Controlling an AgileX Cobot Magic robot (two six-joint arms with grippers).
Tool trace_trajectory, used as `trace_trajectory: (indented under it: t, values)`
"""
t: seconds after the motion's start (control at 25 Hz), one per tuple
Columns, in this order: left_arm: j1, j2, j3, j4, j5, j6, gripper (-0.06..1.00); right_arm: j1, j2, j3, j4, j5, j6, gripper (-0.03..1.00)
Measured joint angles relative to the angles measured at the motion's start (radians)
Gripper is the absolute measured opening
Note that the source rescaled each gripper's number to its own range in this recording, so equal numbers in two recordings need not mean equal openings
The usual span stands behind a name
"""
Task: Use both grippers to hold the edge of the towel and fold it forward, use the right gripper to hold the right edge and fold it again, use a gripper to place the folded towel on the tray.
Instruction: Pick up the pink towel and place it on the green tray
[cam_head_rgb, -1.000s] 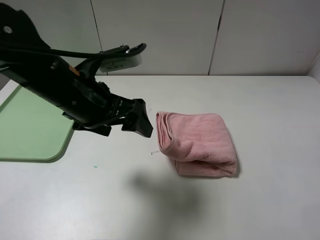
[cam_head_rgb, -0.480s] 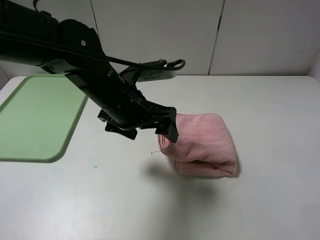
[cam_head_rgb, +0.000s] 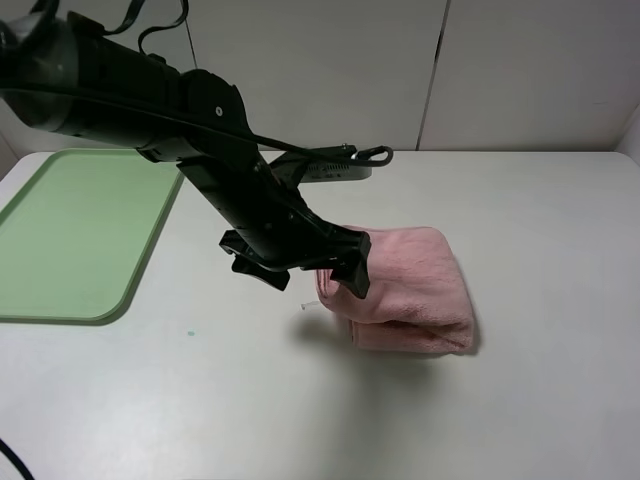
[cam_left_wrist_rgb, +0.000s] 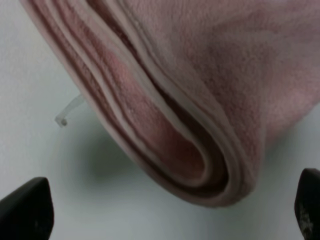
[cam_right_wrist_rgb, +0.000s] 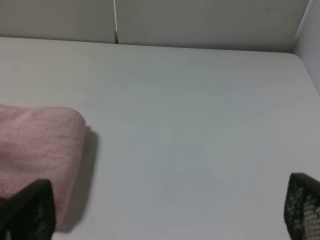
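Hovering at ctr of frame, left gripper (cam_head_rgb: 305, 265) is spread at left end of folded towel (cam_head_rgb: 410, 285); right gripper (cam_right_wrist_rgb: 165, 212) spread too; tray (cam_head_rgb: 70, 240) far left.

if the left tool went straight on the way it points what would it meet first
Probably the towel: its folded edge lies ahead of the open left tool, though depth is unclear.

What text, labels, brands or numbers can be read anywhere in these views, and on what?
None can be read in any view.
The pink towel shows no printed label, only a small clear loop with no writing on it.
The green tray is unmarked.
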Motion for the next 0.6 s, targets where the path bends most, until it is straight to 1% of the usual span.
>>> trace_trajectory:
  t: [0.24,0.6]
  values:
    - [-0.004,0.046,-0.038,0.007,0.008,-0.002,0.96,0.0,0.0,0.0,0.0,0.0,0.0,1.0]
    - [-0.045,0.141,-0.121,0.02,0.035,-0.002,0.96,0.0,0.0,0.0,0.0,0.0,0.0,1.0]
